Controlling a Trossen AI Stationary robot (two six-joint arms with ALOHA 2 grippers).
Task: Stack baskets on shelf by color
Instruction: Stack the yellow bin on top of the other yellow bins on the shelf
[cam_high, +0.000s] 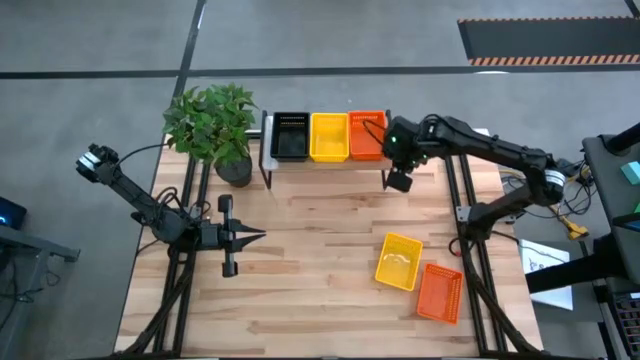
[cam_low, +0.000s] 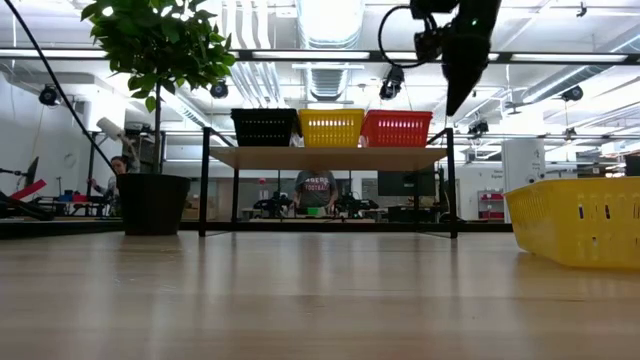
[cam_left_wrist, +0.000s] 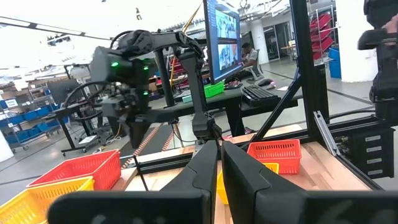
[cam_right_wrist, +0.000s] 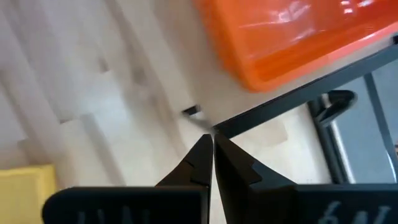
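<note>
The shelf (cam_high: 325, 162) stands at the table's far edge. A black basket (cam_high: 290, 137), a yellow basket (cam_high: 329, 137) and an orange basket (cam_high: 367, 135) sit side by side on its top board (cam_low: 330, 157). A loose yellow basket (cam_high: 398, 260) and a loose orange basket (cam_high: 438, 293) rest on the table at the near right. My right gripper (cam_high: 399, 182) hangs shut and empty above the table, beside the shelf's right front corner and higher than the shelf's baskets (cam_low: 397, 128). My left gripper (cam_high: 258, 237) waits shut and empty at the table's left, pointing right.
A potted plant (cam_high: 215, 130) stands left of the shelf at the far edge. Black frame rails (cam_high: 465, 240) run along the table's left and right sides. Bare wood (cam_high: 320, 270) lies between my left gripper and the loose baskets. People and workbenches show in the room behind.
</note>
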